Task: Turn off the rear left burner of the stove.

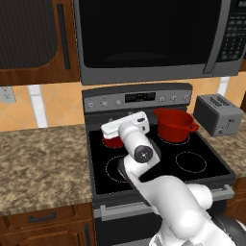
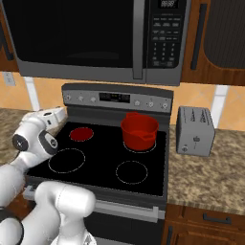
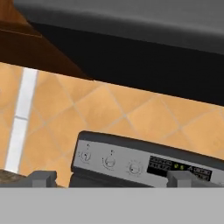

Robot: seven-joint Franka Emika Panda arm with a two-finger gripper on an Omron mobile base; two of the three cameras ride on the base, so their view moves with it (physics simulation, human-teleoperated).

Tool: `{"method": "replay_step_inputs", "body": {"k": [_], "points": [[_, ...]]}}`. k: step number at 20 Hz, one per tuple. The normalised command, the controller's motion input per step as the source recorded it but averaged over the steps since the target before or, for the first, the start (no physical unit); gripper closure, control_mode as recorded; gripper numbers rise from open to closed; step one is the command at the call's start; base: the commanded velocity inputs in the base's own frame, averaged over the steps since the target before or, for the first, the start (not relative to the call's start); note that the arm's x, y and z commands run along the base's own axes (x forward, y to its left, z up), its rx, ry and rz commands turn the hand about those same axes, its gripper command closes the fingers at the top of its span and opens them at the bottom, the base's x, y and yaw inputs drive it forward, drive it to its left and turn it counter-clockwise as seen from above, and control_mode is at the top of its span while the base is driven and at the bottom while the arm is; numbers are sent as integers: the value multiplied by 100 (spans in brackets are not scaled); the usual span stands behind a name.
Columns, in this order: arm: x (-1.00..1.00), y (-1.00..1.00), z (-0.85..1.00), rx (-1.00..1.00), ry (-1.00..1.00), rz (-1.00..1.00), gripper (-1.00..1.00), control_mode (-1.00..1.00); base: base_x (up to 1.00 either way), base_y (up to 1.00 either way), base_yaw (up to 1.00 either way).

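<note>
Now the gripper (image 3: 109, 178), fingers spread and empty, faces the stove's (image 2: 158, 158) back panel, short of the knobs (image 3: 109, 162). Behind the arm, the rear left burner (image 2: 81, 134) glows red beside the red pot (image 2: 139, 131). Best line up squarely on the correct knob before closing.

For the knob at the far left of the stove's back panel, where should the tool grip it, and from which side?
Grip the far-left knob by its round rim, one finger on each side, coming straight at the back panel from the front. It is a small round dial standing out from the panel's upright face, and the tool already faces it.
</note>
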Motion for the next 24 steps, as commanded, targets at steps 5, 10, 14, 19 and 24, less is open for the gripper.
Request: {"method": "replay_step_inputs", "body": {"k": [5, 10, 14, 19, 24], "points": [[73, 0, -16, 25, 0, 0, -100, -100, 0, 0, 0], [54, 6, -30, 39, 0, 0, -100, -100, 0, 0, 0], [33, 32, -32, 41, 0, -3, -100, -100, 0, 0, 0], [20, 17, -9, 45, 0, -4, -100, -100, 0, 0, 0], [3, -15, 0, 29, -3, 0, -100, -100, 0, 0, 0]]}}
